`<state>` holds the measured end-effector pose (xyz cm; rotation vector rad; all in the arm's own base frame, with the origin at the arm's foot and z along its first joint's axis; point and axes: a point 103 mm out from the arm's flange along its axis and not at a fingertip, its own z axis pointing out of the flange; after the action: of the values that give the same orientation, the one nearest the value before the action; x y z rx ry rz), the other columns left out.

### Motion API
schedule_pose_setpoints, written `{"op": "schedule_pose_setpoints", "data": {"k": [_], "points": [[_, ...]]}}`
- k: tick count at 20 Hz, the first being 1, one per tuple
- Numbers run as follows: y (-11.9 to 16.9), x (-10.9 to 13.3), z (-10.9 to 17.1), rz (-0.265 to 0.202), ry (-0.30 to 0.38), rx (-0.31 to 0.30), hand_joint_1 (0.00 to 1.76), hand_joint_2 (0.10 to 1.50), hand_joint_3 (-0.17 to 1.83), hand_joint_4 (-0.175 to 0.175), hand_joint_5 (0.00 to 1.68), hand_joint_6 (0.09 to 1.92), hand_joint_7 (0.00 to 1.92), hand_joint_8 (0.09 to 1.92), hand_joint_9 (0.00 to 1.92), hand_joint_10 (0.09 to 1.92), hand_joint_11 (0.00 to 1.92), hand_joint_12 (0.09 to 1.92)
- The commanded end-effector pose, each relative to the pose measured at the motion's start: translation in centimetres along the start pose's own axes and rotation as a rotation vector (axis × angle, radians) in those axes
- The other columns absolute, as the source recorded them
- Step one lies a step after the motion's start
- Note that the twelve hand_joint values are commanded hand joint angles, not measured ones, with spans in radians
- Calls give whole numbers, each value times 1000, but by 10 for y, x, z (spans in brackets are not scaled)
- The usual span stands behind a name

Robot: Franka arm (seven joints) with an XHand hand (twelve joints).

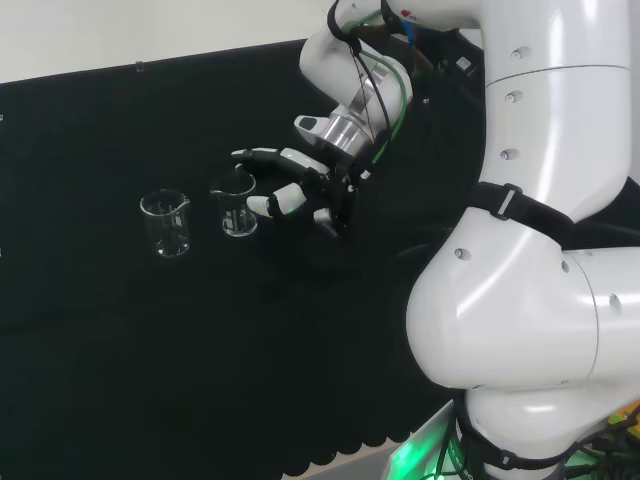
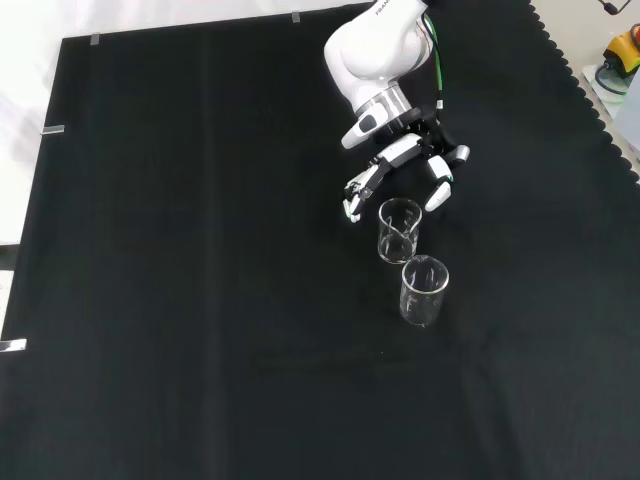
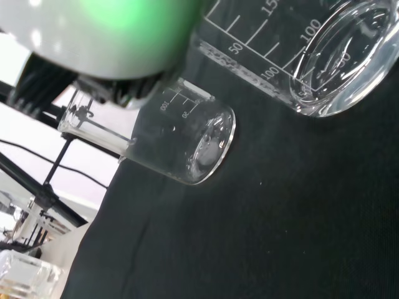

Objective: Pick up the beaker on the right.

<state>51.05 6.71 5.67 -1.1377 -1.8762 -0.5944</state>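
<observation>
Two clear beakers on the desk [image 1: 120,350]. Hand [image 1: 300,190] spread wide, empty, just beside right beaker [image 1: 236,208] in head view: approach step. Next: slide fingers round it, close, lift.

The head view looks from behind and above the arm's base, its white links [image 1: 540,250] filling the frame's right. The front view looks steeply down from opposite. Both share the black cloth [image 2: 200,300] and two beakers [image 1: 166,222]. The wrist view sits close.
</observation>
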Motion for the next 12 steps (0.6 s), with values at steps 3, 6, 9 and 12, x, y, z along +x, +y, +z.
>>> {"op": "schedule_pose_setpoints", "data": {"k": [3, 6, 9, 12], "points": [[5, 2, 8, -13, -2, 60, 955, 288, 1151, -40, 353, 108, 259, 658, 288, 599, 0, 1041], [7, 2, 11, -14, -2, 65, 953, 288, 1148, -40, 359, 111, 260, 658, 290, 600, 0, 1044], [0, -4, 0, -19, 21, 59, 953, 289, 1144, -40, 364, 113, 263, 658, 292, 601, 0, 1047], [0, -4, 1, -20, 15, 65, 953, 290, 1140, -39, 371, 117, 268, 658, 296, 603, 0, 1054]]}}
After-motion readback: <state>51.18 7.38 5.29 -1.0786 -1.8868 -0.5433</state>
